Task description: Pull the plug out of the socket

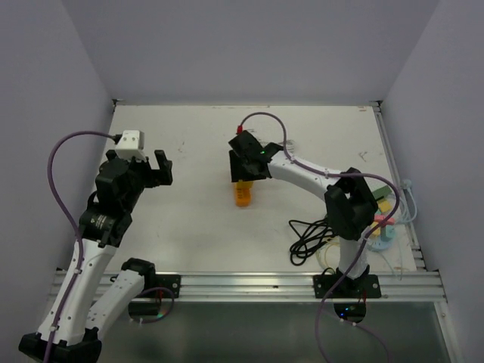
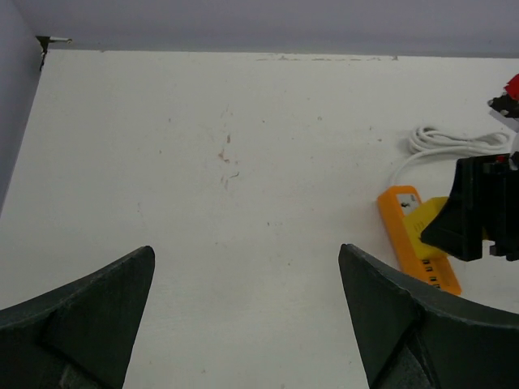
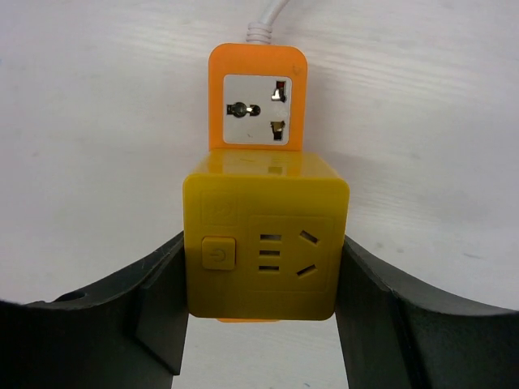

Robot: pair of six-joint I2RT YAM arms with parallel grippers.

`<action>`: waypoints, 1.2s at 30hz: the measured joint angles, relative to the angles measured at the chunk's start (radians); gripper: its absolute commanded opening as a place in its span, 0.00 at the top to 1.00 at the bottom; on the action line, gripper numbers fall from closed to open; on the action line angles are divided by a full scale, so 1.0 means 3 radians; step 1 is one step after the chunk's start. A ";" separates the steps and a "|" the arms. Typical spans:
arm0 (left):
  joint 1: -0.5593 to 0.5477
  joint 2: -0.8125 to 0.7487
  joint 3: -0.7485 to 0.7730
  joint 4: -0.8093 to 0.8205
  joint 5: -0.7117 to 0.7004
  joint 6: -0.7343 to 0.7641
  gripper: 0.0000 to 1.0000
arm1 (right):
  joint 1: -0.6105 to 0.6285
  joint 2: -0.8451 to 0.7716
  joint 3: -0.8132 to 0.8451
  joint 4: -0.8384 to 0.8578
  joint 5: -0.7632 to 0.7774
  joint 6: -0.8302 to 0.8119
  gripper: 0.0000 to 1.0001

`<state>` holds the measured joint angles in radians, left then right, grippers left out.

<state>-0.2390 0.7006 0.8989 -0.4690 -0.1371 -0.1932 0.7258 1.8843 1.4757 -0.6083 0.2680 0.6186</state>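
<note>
The left hand (image 2: 246, 258) hung over the left side of the counter (image 1: 189, 227) with its two dark, wedge-shaped fingers (image 2: 89, 316) spread wide and nothing between them. The counter was a flat white sheet, matte, with faint scuffs. Near its middle lay the socket (image 3: 257, 97), a long orange plastic block with rounded corners and a white face of metal-lined holes; a white cord (image 3: 268, 16) left its far end. The plug (image 3: 266, 243), a glossy yellow cube with softened edges, a square button and slotted holes on top, sat on the socket's middle. The right hand (image 1: 243, 175) came down over it, its black fingers (image 3: 154, 300) pressed against the cube's left and right sides, gripping it. Further right, black cables (image 1: 310, 238) lay coiled by the right arm's base.
</note>
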 measured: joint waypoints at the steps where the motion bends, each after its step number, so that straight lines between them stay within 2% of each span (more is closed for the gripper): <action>1: 0.0000 0.0031 0.0000 -0.0011 0.0001 -0.0025 0.00 | 0.0098 0.0093 0.0122 0.0037 -0.0076 -0.0113 1.00; 6: 0.0000 0.0224 -0.0025 -0.0095 0.0010 -0.0206 0.00 | 0.0506 0.0417 0.0557 0.0151 -0.0310 -0.0558 1.00; 11: 0.0000 0.0257 -0.0247 -0.0139 0.0045 -0.0507 0.00 | 0.0637 0.0423 0.0521 0.0179 -0.0470 -0.0725 1.00; 16: 0.0000 0.0329 -0.0460 -0.0135 0.0160 -0.0900 0.00 | 0.0561 0.0296 0.0186 0.0434 -0.0641 -0.0730 1.00; 23: 0.0000 0.0757 -0.0539 -0.0109 0.0245 -0.1540 0.00 | 0.0519 -0.0005 -0.0434 0.1062 -0.0913 -0.0537 1.00; 30: 0.0000 0.1073 -0.0589 0.0097 0.0312 -0.1900 0.00 | 0.0523 -0.0150 -0.0855 0.1666 -0.1156 -0.0248 1.00; 36: 0.0000 0.1465 -0.0631 0.0266 0.0446 -0.2141 0.01 | 0.0524 -0.0183 -0.1002 0.1938 -0.1258 -0.0116 1.00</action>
<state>-0.2390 1.1400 0.7097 -0.3893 -0.0032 -0.8356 0.8829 1.8294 1.1751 -0.0269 -0.1093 0.5838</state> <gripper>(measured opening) 0.994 0.639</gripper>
